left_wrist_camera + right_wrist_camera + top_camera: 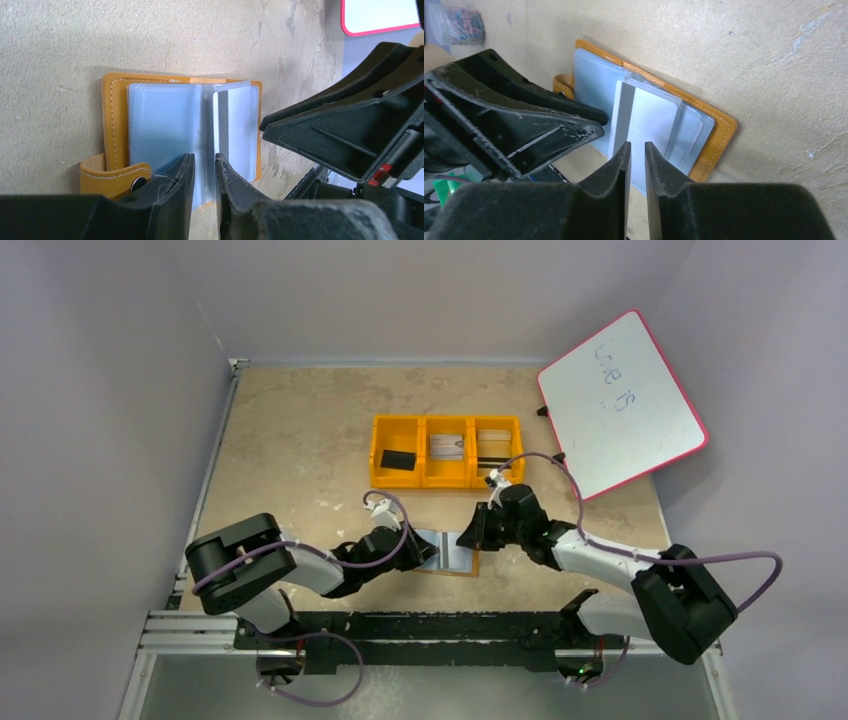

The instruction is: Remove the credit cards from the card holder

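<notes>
The card holder (452,560) lies open on the table between my two arms, its tan leather edge (116,115) round pale blue-grey pockets (594,85). One credit card (649,120), pale with a grey stripe, sits in the top clear pocket, and its striped edge (220,120) also shows in the left wrist view. My left gripper (204,159) hovers over the holder's middle by the card's striped edge, jaws a narrow slit apart with nothing between them. My right gripper (637,146) is over the middle of the card, also a narrow slit apart and empty. The two grippers (428,553) (472,533) face each other across the holder.
An orange three-compartment tray (445,421) stands behind the holder, with a black block (397,459) on the left and pale cards (447,446) (491,440) in the other two. A pink-rimmed whiteboard (620,405) leans at the back right. A bag of paper clips (464,25) shows in the right wrist view.
</notes>
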`<state>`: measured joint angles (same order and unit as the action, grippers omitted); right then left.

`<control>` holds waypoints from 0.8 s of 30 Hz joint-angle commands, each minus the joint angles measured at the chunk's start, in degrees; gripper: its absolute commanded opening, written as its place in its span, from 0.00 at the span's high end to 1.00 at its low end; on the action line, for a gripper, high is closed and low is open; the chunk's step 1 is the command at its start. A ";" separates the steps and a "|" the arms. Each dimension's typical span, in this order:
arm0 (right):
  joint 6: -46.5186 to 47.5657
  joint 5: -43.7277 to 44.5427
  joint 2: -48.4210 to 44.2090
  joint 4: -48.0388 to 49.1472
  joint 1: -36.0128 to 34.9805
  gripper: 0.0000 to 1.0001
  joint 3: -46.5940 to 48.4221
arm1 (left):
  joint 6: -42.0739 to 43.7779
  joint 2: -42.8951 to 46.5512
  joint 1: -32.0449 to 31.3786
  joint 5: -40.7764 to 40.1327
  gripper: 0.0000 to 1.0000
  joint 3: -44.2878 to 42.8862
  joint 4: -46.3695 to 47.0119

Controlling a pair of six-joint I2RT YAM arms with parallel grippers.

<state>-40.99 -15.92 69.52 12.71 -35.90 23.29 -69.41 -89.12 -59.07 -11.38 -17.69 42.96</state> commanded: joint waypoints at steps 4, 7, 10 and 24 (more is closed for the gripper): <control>0.31 1.60 6.28 -0.31 -0.11 0.76 1.69 | 1.37 0.27 -0.34 -0.69 0.78 -1.30 -1.74; 0.32 2.60 7.84 -0.93 -0.05 0.70 1.73 | 1.69 0.12 -0.34 -0.32 0.78 -1.58 -1.91; 0.84 3.35 6.91 -2.17 -0.11 0.70 2.31 | 1.73 -0.06 -0.34 -0.25 0.78 -1.73 -1.84; 1.57 3.90 3.94 -6.17 -0.14 0.66 3.47 | 1.72 -0.37 -0.34 -0.20 0.78 -2.03 -1.86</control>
<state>-40.36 -12.60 73.87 7.97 -35.97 26.46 -69.34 -89.19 -59.07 -11.22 -18.57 41.67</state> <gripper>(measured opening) 0.341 0.219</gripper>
